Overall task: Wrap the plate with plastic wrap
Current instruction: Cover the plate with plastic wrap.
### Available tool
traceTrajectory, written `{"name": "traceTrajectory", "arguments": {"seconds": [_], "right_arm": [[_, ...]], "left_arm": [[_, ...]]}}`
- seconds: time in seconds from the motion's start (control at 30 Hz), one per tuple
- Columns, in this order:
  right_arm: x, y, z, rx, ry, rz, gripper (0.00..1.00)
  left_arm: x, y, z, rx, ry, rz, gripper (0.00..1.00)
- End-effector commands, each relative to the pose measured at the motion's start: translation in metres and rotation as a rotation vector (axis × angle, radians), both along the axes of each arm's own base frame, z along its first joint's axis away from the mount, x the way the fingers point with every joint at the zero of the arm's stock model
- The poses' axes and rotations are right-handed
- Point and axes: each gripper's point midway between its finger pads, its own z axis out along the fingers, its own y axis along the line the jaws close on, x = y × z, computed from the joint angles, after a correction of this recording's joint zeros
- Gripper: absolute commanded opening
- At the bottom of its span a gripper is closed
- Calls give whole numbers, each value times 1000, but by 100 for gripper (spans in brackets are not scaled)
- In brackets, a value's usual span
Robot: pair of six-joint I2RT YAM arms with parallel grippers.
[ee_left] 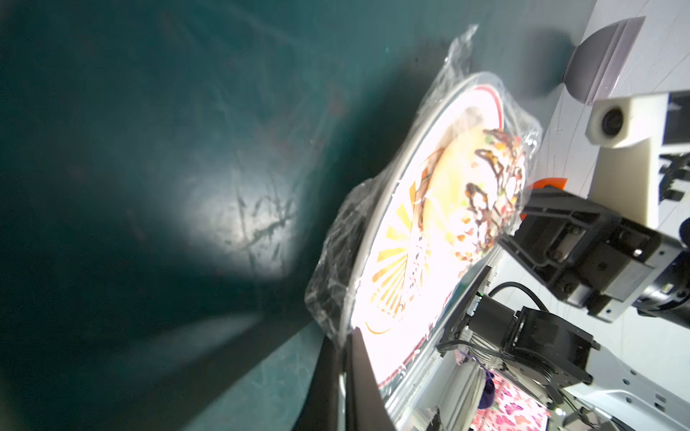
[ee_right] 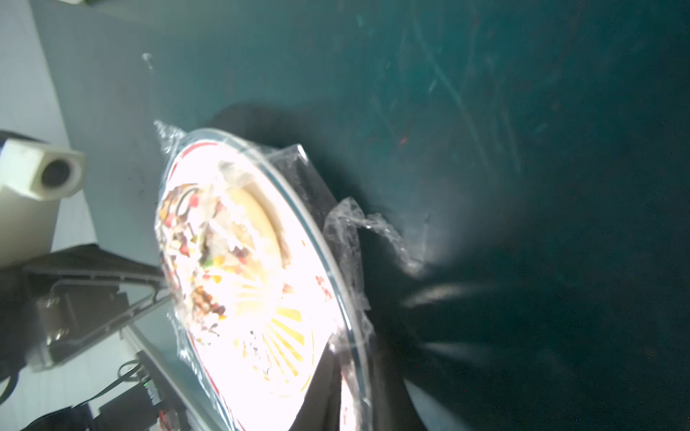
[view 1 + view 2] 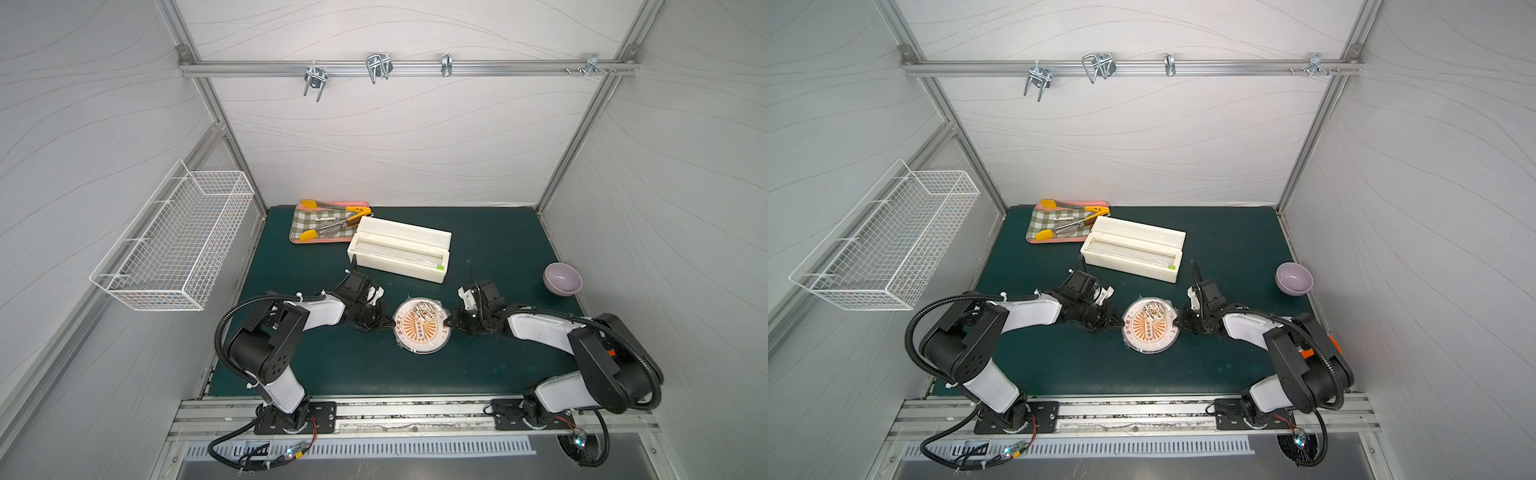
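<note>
Status: plate (image 3: 419, 334) sits mid-table (image 3: 332, 365), directly between the two arms, on the near side of the open dispenser box (image 3: 399, 249) and well apart from the lilac bowl (image 3: 563, 279).

Plastic wrap (image 1: 336, 261) is already over the plate. It is drawn across the top and over the food piece (image 3: 426, 312), with the loose edges bunched down around and under the rim. Both wrist views show the crinkled film hanging off the rim.

Left tool (image 3: 390, 325) is closed on the plate's rim on its own side. The left wrist view shows the fingers (image 1: 364, 392) pinching the rim with film trapped in the pinch.

Right tool (image 3: 448, 322) is at the opposite rim. The rim runs between its fingers (image 2: 325, 384), but that view is smeared, so I can't tell if it's actually clamped or just straddling.

Why this layout, as I read it:
- Opposed grips on a thin flat plate keep it level and stop it from pivoting.
- Pinching through the film pins the wrap against the rim, so it doesn't spring back.
- The box is parked behind, clear of both arms' reach paths.

My guess is we're in the late stage, tucking or securing edges rather than pulling a fresh sheet.

Risk: the film is thin, so any sideways drag from either tool could tear it or peel it off the far edge.
</note>
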Motion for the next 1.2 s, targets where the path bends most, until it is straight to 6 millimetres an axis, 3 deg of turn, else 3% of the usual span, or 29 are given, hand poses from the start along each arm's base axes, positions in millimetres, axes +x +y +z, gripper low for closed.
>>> {"name": "traceTrajectory", "arguments": {"seconds": [0.0,0.17,0.37,0.53,0.63,0.77,1.0,1.17], "right_arm": [[-23,7,-5,38,72,-12,13],[-33,15,-16,47,115,-38,12],[-33,-3,-3,35,101,-31,46],[-29,-25,23,44,55,-29,54],[-17,-30,32,-17,-12,6,49],[0,-18,29,-4,1,38,40],[31,-2,23,13,-3,29,31],[31,-4,7,-12,39,17,16]], "left_arm": [[18,3,5,21,-32,6,2],[35,8,1,57,-12,14,5],[32,35,8,88,20,81,32],[21,48,24,111,15,102,39],[5,39,36,70,21,83,44],[-24,23,41,9,39,55,50],[-30,10,27,-29,36,62,49],[-27,2,18,-37,40,61,45]]}}
